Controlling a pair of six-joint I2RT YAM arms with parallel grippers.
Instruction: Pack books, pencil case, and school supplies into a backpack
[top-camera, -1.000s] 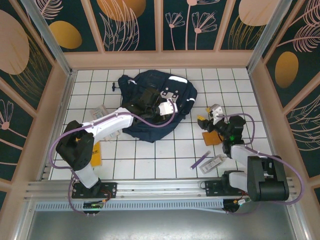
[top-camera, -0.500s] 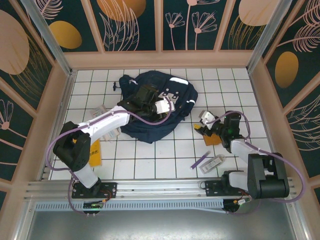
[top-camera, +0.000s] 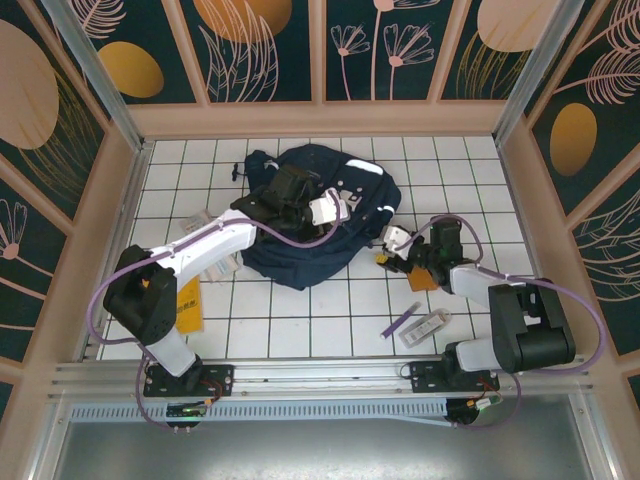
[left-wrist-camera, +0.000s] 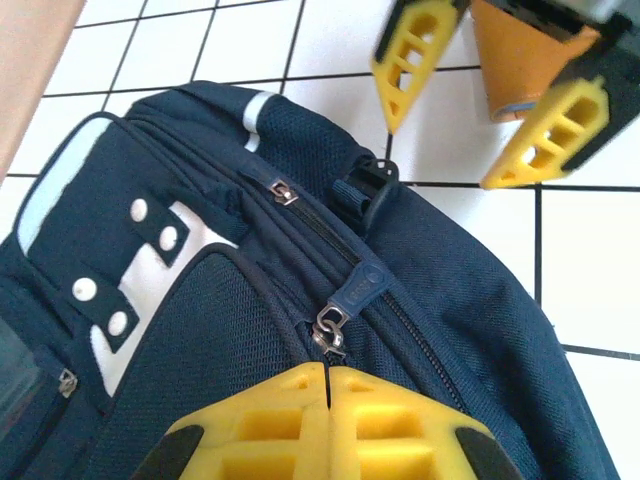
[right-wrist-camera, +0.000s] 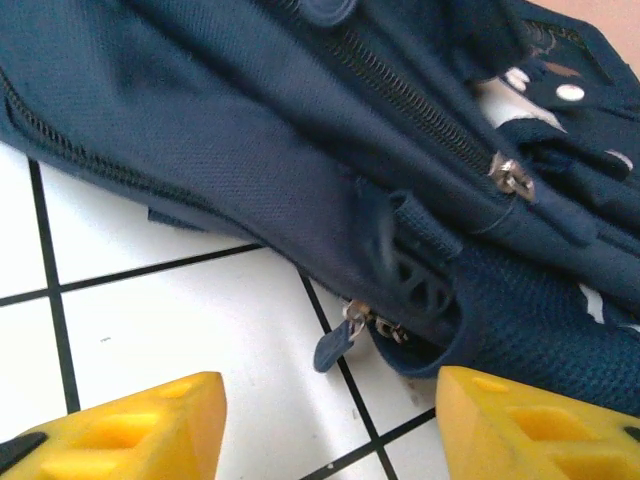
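We have the backpack (top-camera: 330, 225) lying flat toward the far edge of the worktop (top-camera: 300, 320), about midway along it, with its front pockets and grey patches up so the zip lines face our wrist cameras. Our left fingers (left-wrist-camera: 260, 425) are pressed fully together, tips right at the metal zip pull (left-wrist-camera: 330, 335) of the long zip. The pull's lower end meets the seam between them, so we judge they have it pinched, ready to draw the slider along and open the bag.

Our right fingers (right-wrist-camera: 120, 415) stand roughly half spread with nothing between them. They sit low over the tiles at the bag's right-hand side, facing a blue-tabbed pull (right-wrist-camera: 335, 345) that hangs off the fabric's edge. We read that placing as a brace: a soft bag slides when one zip is tugged, so the other arm needs a hold on the fabric to give the pull something to work against.

Everything to be packed lies outside, and the zips look closed. The orange book (top-camera: 425, 277) lies just behind the right fingers, toward the right edge. The purple pen (top-camera: 402, 320) and a clear pack (top-camera: 432, 323) lie side by side nearer the near edge. The yellow book (top-camera: 187, 305) sits by the left edge, partly under our left arm. All are apart from the bag, which leaves room to open it.
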